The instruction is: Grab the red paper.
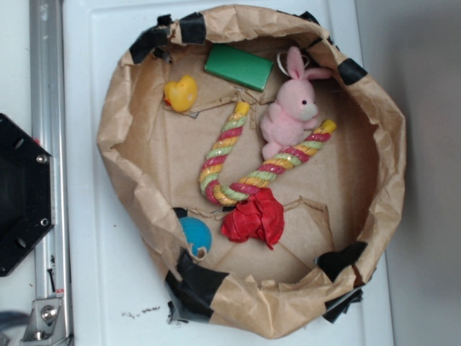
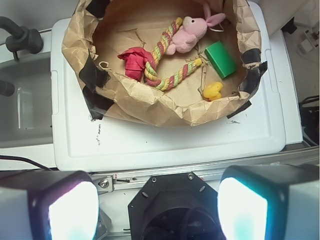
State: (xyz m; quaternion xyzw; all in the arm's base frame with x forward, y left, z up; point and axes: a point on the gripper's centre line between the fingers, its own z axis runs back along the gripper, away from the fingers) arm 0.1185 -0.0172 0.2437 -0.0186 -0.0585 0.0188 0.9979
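The red paper point(image 1: 254, 220) is a crumpled bright red wad on the floor of the brown paper bin point(image 1: 127, 108), near its front. It touches the bend of the striped rope toy point(image 1: 238, 162). In the wrist view the red paper point(image 2: 134, 61) lies at the bin's left side, beside the rope point(image 2: 165, 62). My gripper point(image 2: 157, 207) shows only in the wrist view. Its two pads are wide apart and empty, high above the robot base, well away from the bin.
Inside the bin lie a pink plush bunny point(image 1: 289, 108), a green block point(image 1: 238, 67), a yellow duck point(image 1: 181, 94) and a blue ball point(image 1: 195, 236) under the folded wall. The bin stands on a white lid point(image 1: 115, 288). The black robot base point(image 1: 21, 194) is at the left.
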